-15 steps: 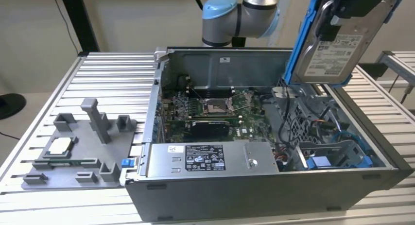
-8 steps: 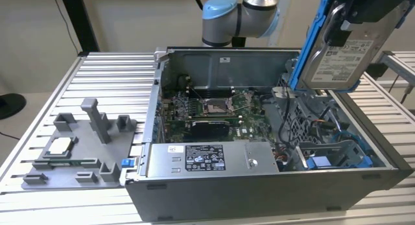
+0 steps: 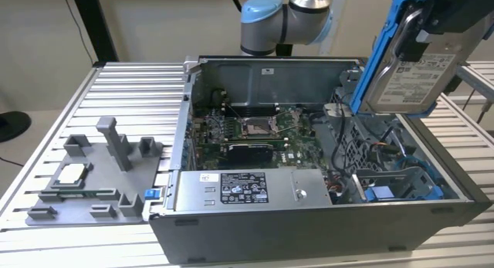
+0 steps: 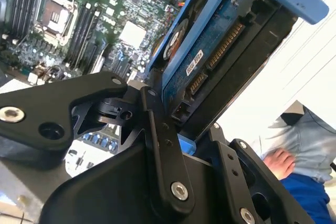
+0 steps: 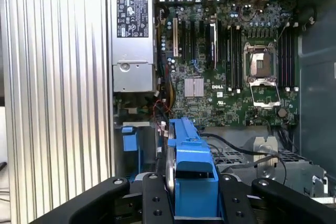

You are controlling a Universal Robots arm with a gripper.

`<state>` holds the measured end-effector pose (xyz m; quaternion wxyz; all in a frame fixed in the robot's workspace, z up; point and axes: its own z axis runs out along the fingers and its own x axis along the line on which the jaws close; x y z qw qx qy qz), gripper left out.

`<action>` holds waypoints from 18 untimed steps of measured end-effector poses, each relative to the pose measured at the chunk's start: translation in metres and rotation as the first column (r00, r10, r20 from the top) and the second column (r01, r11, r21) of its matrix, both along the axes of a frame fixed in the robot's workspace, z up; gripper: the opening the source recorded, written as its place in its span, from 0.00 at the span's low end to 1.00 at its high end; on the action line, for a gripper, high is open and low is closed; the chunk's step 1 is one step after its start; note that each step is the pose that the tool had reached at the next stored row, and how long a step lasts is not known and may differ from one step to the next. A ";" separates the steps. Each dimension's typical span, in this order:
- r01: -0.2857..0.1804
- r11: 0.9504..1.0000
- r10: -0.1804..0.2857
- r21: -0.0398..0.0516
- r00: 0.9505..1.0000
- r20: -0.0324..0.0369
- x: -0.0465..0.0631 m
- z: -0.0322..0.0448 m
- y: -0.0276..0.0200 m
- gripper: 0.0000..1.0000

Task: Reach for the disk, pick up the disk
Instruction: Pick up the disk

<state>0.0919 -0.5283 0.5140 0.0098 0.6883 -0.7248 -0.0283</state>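
- Above the open computer case, at the exterior view's right: the disk, held tilted and clear of the chassis, white label facing the camera, blue bracket along its edge.
- Gripper: black fingers closed on the disk's upper end, seen in both wrist views.
- Second wrist view: the disk's circuit-board underside and connector; a person's hand beyond.
- First wrist view: motherboard and long grey box lying below the blue bracket.
- Exterior view: grey fixture tray beside the case.

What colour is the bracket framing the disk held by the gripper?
Blue, around the silver-grey disk; clearest in the exterior view.
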 end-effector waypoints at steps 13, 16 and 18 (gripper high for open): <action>0.000 1.000 0.000 0.000 1.000 -0.006 0.009 0.0000 -0.0237 0.00; 0.000 1.000 0.000 0.000 1.000 -0.007 0.010 0.0000 -0.0301 0.00; 0.000 1.000 0.000 0.000 1.000 -0.007 0.010 0.0000 -0.0345 0.00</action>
